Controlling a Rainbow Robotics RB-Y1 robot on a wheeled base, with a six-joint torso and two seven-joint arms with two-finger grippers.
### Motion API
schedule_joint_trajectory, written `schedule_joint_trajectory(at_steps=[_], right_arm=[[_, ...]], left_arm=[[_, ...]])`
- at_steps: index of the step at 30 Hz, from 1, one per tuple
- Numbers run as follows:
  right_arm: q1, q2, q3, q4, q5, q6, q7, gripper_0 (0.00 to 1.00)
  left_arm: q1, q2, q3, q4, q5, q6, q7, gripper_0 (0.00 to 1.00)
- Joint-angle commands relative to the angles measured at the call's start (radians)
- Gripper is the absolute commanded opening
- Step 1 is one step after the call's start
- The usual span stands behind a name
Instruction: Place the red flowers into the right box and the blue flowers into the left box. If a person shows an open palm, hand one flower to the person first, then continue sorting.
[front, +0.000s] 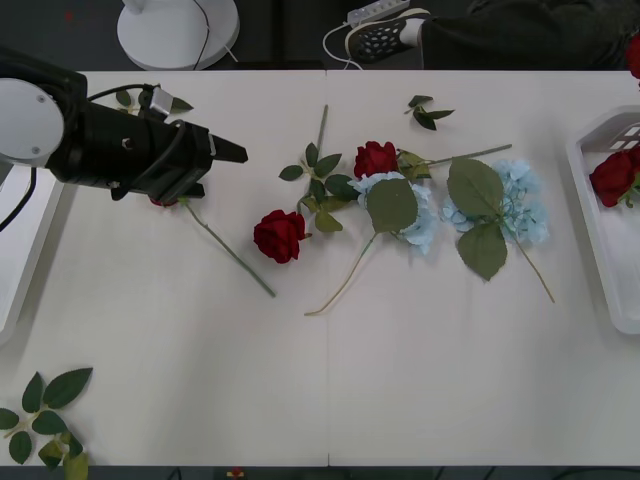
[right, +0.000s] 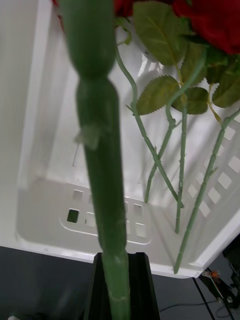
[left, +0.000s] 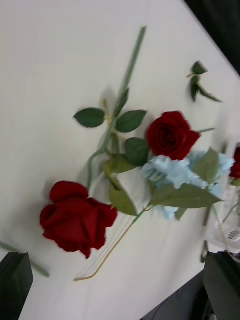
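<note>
right gripper (right: 119, 260): black fingers clamped on a rose stem (right: 100, 150), over the right box (right: 45, 210)
left gripper (left: 120, 285): fingers wide apart, empty, above the table (front: 300, 400) at its left
right box: roses (front: 612, 176) inside
table: two loose roses (front: 279, 236), two blue flowers (front: 520, 205) mid-table
left box (front: 20, 260): left edge

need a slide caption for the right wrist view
Right gripper shut on a rose stem above the right box, which holds red flowers.
</note>
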Motion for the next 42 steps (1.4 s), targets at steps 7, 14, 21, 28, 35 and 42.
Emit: schedule_joint_trajectory(at_steps=[7, 14, 21, 28, 35, 42], right_arm=[[0.120, -0.040, -0.032, 0.144, 0.033, -0.214, 0.171, 0.00], [0.215, 0.014, -0.121, 0.150, 0.088, -0.266, 0.147, 0.00], [0.223, 0.077, -0.149, 0.166, 0.148, -0.273, 0.076, 0.00], [0.226, 0.121, -0.149, 0.166, 0.208, -0.332, 0.055, 0.00], [0.228, 0.129, -0.149, 0.166, 0.213, -0.330, 0.053, 0.00], [0.228, 0.127, -0.149, 0.166, 0.206, -0.330, 0.049, 0.45]], left_arm=[[-0.135, 0.066, -0.168, 0.035, -0.278, 0.082, 0.337, 1.00], [-0.224, 0.035, -0.297, 0.170, -0.391, 0.099, 0.335, 1.00], [-0.242, -0.019, -0.343, 0.264, -0.468, 0.083, 0.328, 1.00], [-0.252, -0.075, -0.386, 0.379, -0.489, 0.004, 0.317, 1.00], [-0.259, -0.108, -0.449, 0.446, -0.497, -0.058, 0.302, 1.00], [-0.265, -0.114, -0.502, 0.449, -0.531, -0.035, 0.282, 1.00]])
